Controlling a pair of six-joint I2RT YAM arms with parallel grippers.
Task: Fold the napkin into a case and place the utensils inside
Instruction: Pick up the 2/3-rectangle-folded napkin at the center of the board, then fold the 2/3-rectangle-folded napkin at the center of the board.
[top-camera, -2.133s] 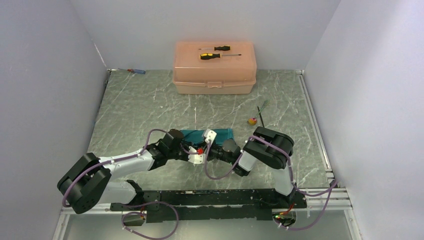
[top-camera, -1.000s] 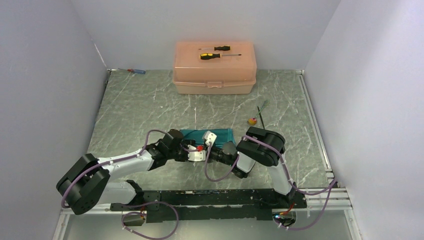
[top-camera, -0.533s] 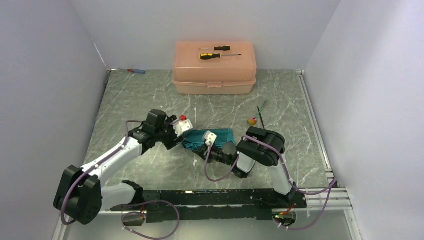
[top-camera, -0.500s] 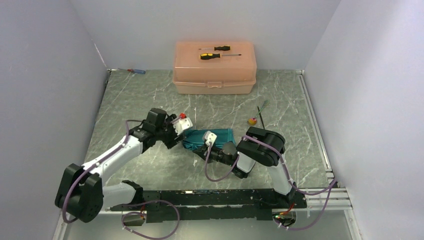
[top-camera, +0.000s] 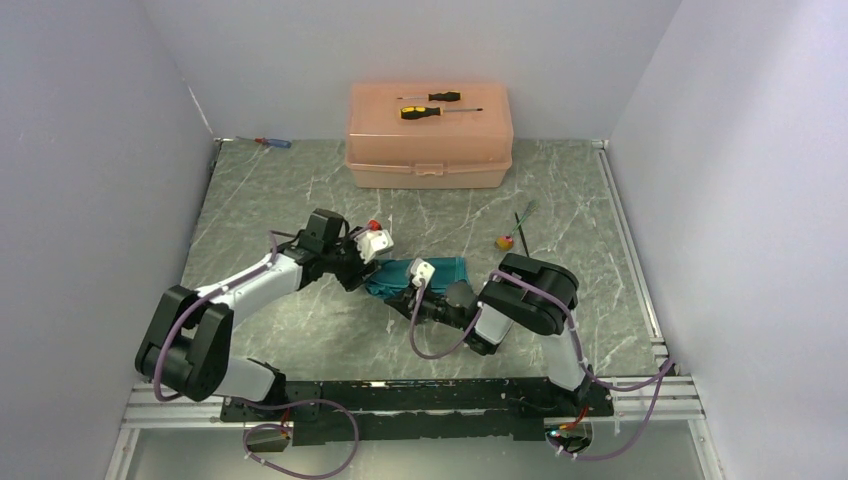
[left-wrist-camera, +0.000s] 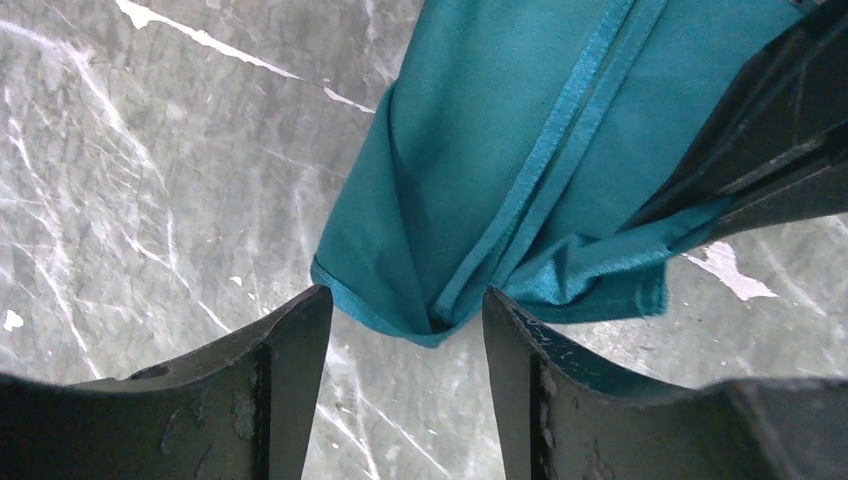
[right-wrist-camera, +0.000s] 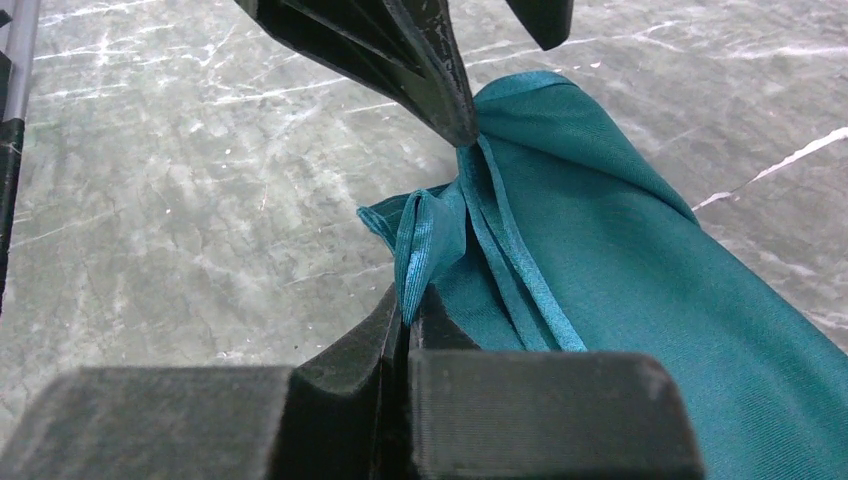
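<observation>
Swinging my left gripper round from seven to ten o'clock of the napkin, mid-table, fingers now spread over its corner; right gripper pinches the hem, so folding continues.

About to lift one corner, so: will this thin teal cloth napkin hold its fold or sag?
Probably floppy: the thin teal cloth napkin bunches into soft pleats where the right gripper pinches its edge. Its slight sheen suggests it may slip from a light pinch. Being so thin, it likely weighs little.
</observation>
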